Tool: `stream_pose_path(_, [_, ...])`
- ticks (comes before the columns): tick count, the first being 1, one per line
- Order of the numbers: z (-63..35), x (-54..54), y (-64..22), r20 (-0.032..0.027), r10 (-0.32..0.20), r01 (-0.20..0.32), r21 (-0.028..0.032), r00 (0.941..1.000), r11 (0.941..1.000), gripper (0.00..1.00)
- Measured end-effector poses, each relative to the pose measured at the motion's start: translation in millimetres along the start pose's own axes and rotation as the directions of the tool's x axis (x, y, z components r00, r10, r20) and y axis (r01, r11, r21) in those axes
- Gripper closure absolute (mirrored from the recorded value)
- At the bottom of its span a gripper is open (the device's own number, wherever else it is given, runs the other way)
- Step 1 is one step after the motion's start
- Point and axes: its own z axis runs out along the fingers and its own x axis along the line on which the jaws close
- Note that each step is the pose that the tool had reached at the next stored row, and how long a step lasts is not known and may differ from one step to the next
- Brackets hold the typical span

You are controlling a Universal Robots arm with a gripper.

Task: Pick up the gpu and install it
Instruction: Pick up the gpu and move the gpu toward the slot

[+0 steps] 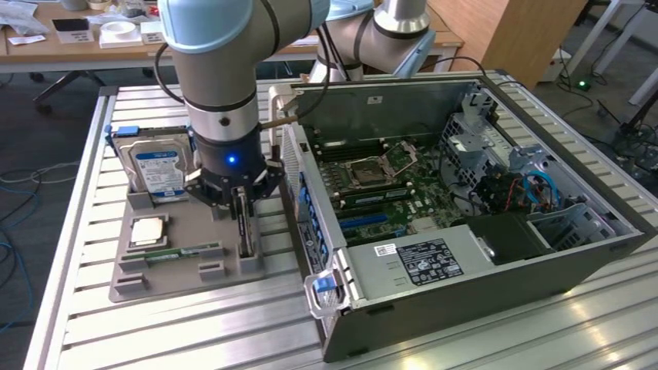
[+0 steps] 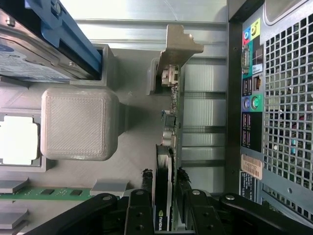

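Exterior view: the gripper [image 1: 243, 202] is down over the gpu [image 1: 246, 235], which stands on edge in a slot at the right side of the grey tray [image 1: 154, 287], by the exterior view's right. The tray lies on the counter [image 1: 154, 339], just left of the open case [image 1: 575, 254].

Step in hand, as judged: the pick-up, at the grasp. The card sits in its slot, not lifted, and nothing is installed.

In the wrist view the gripper [image 2: 165, 185] straddles the gpu [image 2: 172, 122] at a narrow setting. The black fingers [image 2: 142, 205] lie against both faces of the card, and I judge it gripped. The silver bracket [image 2: 178, 44] is at the card's far end, clear of the grasp.

Clearing the slot would call for a straight upward pull with the card kept upright, since the case's rear wall stands just beside it.

Arm pose: the wrist hangs vertical, tool pointing straight down. It stands between the hard drive [image 1: 156, 166] on the exterior view's left and the case on its right.
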Motion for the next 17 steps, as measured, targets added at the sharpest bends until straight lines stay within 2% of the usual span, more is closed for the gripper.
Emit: stream_pose_path(17, [0.6, 0.1, 0.1, 0.0000, 0.000, 0.000, 0.0000, 1.0000, 1.0000, 0.68])
